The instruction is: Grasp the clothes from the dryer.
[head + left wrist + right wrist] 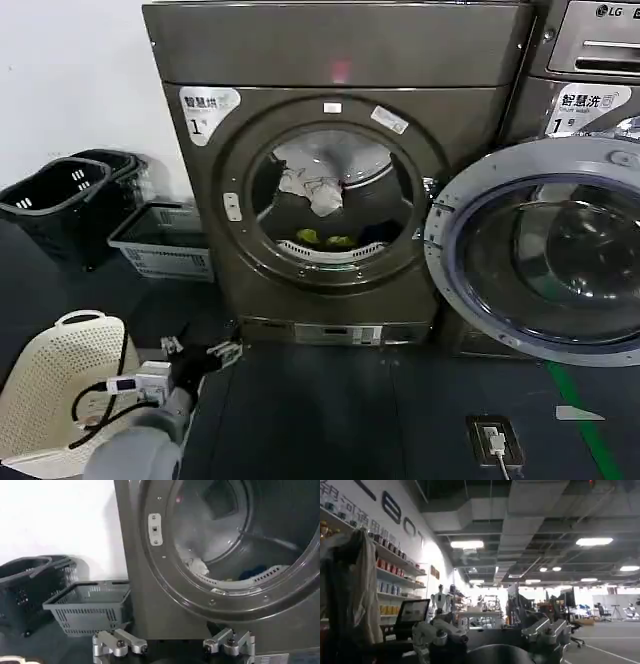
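Bronze-grey dryer (335,170) w/ door swung open so drum's reachable; clothes (322,192) lie inside, white piece plus yellow-green bits. Left gripper (172,645) low in front of porthole, fingers (119,642) spread, empty. Right gripper (492,640) faces the room, fingers apart.

Dark floor (330,400): dryer (340,70), grey basket (160,240), black baskets (60,200).

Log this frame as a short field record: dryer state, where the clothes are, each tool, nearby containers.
dryer: door swung open toward the robot's right
clothes: white-grey piece and yellow-green pieces inside the drum
left tool: open, low before the dryer, outside the porthole, holding nothing
right tool: open, facing the room, away from the dryer
containers: grey basket, black baskets, white basket on the robot's left
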### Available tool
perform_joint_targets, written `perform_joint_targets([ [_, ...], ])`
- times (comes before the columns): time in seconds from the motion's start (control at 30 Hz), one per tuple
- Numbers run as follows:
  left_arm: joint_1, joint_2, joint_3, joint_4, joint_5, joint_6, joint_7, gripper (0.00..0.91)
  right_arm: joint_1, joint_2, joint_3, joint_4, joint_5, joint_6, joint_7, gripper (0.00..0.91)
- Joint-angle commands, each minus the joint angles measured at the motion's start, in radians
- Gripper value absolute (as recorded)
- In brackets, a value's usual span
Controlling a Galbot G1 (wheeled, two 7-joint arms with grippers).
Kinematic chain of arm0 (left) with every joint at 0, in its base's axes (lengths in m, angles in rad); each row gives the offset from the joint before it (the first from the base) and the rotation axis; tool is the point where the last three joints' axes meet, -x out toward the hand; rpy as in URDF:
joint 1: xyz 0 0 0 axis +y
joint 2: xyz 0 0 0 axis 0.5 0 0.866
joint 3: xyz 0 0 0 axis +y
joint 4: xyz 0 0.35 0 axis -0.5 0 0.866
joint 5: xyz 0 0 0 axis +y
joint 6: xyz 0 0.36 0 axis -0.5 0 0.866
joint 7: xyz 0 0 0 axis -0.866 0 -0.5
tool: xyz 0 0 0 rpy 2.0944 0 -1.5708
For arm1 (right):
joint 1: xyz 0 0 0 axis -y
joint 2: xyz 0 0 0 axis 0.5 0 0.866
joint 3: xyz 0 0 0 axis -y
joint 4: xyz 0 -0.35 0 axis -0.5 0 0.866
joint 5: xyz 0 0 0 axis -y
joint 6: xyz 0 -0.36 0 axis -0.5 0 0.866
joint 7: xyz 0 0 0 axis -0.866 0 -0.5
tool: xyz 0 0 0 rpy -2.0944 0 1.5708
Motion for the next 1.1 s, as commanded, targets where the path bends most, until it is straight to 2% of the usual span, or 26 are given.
perform_joint_targets([
  [0.03, -0.001, -0.001, 0.004, 0.002, 0.0, 0.049, 0.003, 0.907, -0.002, -0.001, 0.0, -0.004, 0.004, 0.009, 0.002, 0.907],
  [1.1, -0.006, -0.007, 0.015, 0.001, 0.002, 0.049, 0.001, 0.907, -0.001, 0.009, -0.004, -0.005, 0.002, 0.024, -0.005, 0.907],
])
